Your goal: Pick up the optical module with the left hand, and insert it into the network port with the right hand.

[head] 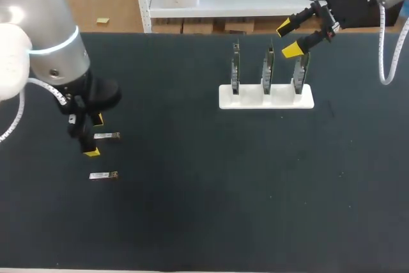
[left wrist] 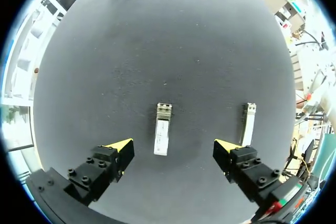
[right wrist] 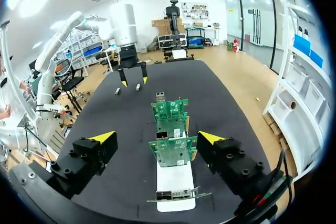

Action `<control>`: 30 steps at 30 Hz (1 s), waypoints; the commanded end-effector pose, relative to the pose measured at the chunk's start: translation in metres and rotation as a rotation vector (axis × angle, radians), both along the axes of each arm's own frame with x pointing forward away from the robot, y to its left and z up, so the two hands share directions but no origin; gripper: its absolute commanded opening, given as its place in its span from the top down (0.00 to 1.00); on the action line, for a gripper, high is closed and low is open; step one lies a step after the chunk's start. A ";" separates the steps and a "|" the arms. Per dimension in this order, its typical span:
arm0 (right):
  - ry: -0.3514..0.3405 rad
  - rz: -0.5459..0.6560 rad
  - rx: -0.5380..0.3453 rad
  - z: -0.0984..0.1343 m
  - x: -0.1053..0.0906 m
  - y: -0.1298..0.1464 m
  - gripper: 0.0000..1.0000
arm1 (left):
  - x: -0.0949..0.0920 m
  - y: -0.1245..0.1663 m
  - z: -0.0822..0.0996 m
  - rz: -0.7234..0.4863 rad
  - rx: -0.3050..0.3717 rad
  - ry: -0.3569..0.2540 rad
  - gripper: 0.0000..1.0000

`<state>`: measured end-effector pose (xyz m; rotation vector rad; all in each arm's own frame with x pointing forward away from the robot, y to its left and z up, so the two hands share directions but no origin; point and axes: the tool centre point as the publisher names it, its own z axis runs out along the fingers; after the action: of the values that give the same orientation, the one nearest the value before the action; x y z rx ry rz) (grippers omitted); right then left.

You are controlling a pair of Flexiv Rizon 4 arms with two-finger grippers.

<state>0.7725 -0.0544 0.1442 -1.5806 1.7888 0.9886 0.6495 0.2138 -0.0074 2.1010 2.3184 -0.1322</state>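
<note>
- Optical module (head: 107,135), head view: it lies flat on the dark table (head: 192,222) close to the left edge. The left gripper (head: 94,135) hangs over it with its yellow tips spread. Contact cannot be judged from this angle.
- A second module (head: 103,175) lies flat a little closer to the table's near edge, apart from the first and clear of the gripper.
- A white stand (head: 266,97) sits toward the far edge, right of the middle. It carries three circuit boards (head: 269,68) upright in a row.
- The right gripper (head: 289,38) hangs above the board closest to the right edge, with its fingers apart and nothing held.
- Left wrist view: the optical module (left wrist: 162,129) lies lengthwise between the two fingers of the left gripper (left wrist: 172,147), which are wide apart, and it touches neither. The second module (left wrist: 247,124) lies parallel to it, just outside one finger.
- Right wrist view: the right gripper (right wrist: 156,137) has its fingers apart, one to each side of the row of circuit boards (right wrist: 173,153), touching none. The white stand (right wrist: 176,179) shows beneath them.
- A network port (right wrist: 162,135), a small metal cage, sits on the edge of the middle board.
- Far across the table, the left gripper (right wrist: 131,80) hangs over the optical module (right wrist: 138,86). The second module (right wrist: 116,91) lies just beside it.
</note>
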 end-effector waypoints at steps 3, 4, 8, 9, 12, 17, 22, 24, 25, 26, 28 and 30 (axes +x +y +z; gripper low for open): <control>-0.002 -0.003 -0.001 0.000 -0.001 0.000 0.00 | 0.010 -0.003 -0.007 -0.001 -0.006 0.020 0.00; -0.002 -0.003 -0.001 0.000 -0.001 0.000 0.00 | 0.010 -0.003 -0.008 -0.003 -0.003 0.025 0.00; -0.002 -0.003 -0.001 0.000 -0.001 0.000 0.00 | 0.009 -0.003 -0.012 -0.010 0.005 0.039 0.00; -0.002 -0.003 -0.001 0.000 -0.001 0.000 0.00 | 0.009 -0.003 -0.012 -0.011 0.006 0.039 0.00; -0.002 -0.003 -0.001 0.000 -0.001 0.000 0.00 | 0.009 -0.003 -0.012 -0.010 0.008 0.039 0.00; -0.002 -0.003 -0.001 0.000 -0.001 0.000 0.00 | 0.006 -0.003 -0.015 -0.008 0.015 0.037 0.00; -0.002 -0.003 -0.001 0.000 -0.001 0.000 0.00 | 0.005 -0.003 -0.018 -0.004 0.032 0.021 0.00; -0.002 -0.003 -0.001 0.000 -0.001 0.000 0.00 | 0.004 -0.004 -0.018 -0.002 0.037 0.001 0.00; -0.002 -0.003 -0.001 0.000 -0.001 0.000 0.00 | 0.004 -0.004 -0.018 0.001 0.035 0.002 0.00; -0.002 -0.003 -0.001 0.000 -0.001 0.000 0.00 | 0.004 -0.004 -0.018 0.003 0.040 -0.018 0.00; -0.002 -0.003 -0.001 0.000 -0.001 0.000 0.00 | 0.004 -0.003 -0.017 0.005 0.049 -0.026 0.00; -0.002 -0.003 -0.001 0.000 -0.001 0.000 0.00 | 0.003 -0.003 -0.017 0.003 0.053 -0.026 0.00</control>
<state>0.7725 -0.0544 0.1442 -1.5806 1.7887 0.9886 0.6573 0.2103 -0.0208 2.1106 2.3409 -0.0545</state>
